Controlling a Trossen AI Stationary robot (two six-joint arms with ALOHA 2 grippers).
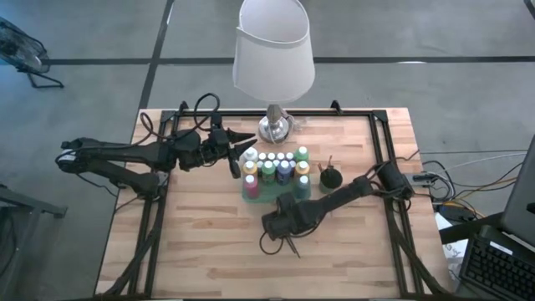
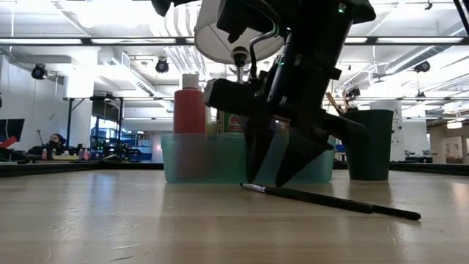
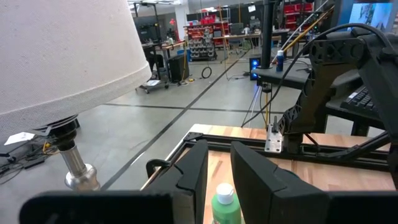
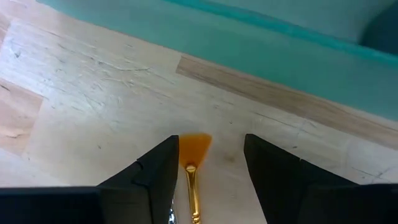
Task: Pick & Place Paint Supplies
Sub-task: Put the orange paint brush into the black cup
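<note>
Lying between right claw [image 4: 205,180] fingers: paintbrush [image 4: 193,165]

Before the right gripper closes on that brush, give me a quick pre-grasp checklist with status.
1. Paintbrush lies between the right gripper fingers: ok, though it sits nearer one finger than the other.
2. Right gripper fingers open, with table showing on both sides of the brush: ok.
3. Fingertips down at the table: ok, they look at the surface in the low view.
4. Clear of the teal tray: ok, the tray wall stands just beyond the fingers.
5. Left gripper out of the way: ok, up by the lamp above a green bottle.
6. Brush handle free: ok, it lies flat on bare wood.
</note>
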